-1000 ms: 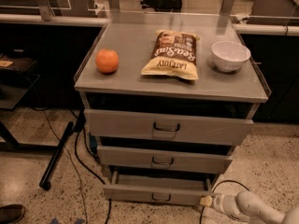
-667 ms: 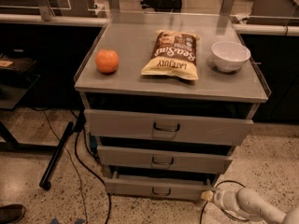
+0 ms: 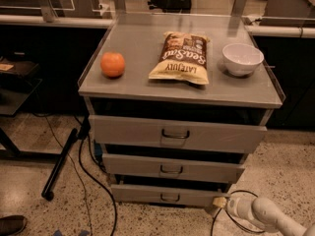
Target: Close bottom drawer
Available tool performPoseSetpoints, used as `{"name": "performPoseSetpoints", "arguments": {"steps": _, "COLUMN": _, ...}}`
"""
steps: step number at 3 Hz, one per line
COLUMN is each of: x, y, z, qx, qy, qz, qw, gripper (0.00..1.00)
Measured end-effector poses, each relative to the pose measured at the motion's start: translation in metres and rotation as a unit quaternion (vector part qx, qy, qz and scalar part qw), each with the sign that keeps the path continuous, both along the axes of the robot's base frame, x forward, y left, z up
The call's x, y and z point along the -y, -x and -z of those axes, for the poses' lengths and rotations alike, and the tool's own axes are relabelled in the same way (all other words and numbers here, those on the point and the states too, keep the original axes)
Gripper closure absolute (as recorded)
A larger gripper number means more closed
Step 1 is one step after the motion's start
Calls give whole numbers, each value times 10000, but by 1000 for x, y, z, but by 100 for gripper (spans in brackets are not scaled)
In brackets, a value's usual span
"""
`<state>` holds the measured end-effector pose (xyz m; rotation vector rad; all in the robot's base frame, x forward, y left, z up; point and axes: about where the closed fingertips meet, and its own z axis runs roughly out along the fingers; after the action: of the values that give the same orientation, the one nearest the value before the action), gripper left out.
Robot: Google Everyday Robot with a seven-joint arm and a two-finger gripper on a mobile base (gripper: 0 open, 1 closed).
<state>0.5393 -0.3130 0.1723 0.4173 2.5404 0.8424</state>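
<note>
A grey metal cabinet (image 3: 88, 106) stands on a speckled floor (image 3: 288, 166), in front of a dark counter. Its flat grey tabletop (image 3: 138, 38) has low clear rims along the sides. Below it are three grey drawers, each one narrower and shorter in front than the one above.

The top drawer (image 3: 128, 131) sticks out furthest, with a dark gap above its front. The middle drawer (image 3: 133, 165) is pulled out less. The bottom drawer (image 3: 142, 193) sits lowest, just above the floor. It is a little way out, with a thin dark gap above its front, and its small dark loop handle (image 3: 170, 197) is at the centre.

The robot's white arm (image 3: 268, 216) comes in from the lower right corner, low over the floor. A chip bag (image 3: 181, 58), brown and cream, lies flat in the middle of the tabletop. To the right of it and apart stands a white bowl (image 3: 242, 59). An orange (image 3: 112, 64) rests near the left edge, well apart from the bag.

The gripper (image 3: 220, 201) is at the right end of the bottom drawer's front, its pale tip touching or just beside that corner. Whether it is open or closed cannot be told.

A black pole (image 3: 60, 163) leans on the floor left of the cabinet, black cables (image 3: 98, 181) trail beside it, and a dark shoe (image 3: 11, 225) shows at the lower left corner.
</note>
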Motion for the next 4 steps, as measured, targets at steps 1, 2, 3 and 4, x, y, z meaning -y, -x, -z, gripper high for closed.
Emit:
{"name": "performPoseSetpoints", "arguments": {"steps": 1, "x": -2, "y": -12, "z": 3, "qx": 34, "qy": -104, "qz": 64, "qw": 9999, "gripper": 100}}
{"name": "performPoseSetpoints", "arguments": {"steps": 2, "x": -13, "y": -33, "z": 8, "qx": 94, "qy": -140, "qz": 63, "qw": 9998, "gripper": 100}}
{"name": "performPoseSetpoints", "arguments": {"steps": 3, "x": -13, "y": -34, "z": 5, "qx": 118, "qy": -167, "qz": 29, "qw": 9998, "gripper": 100}}
{"name": "performPoseSetpoints", "arguments": {"steps": 4, "x": -13, "y": -28, "z": 4, "qx": 49, "qy": -229, "qz": 13, "qw": 9997, "gripper": 100}}
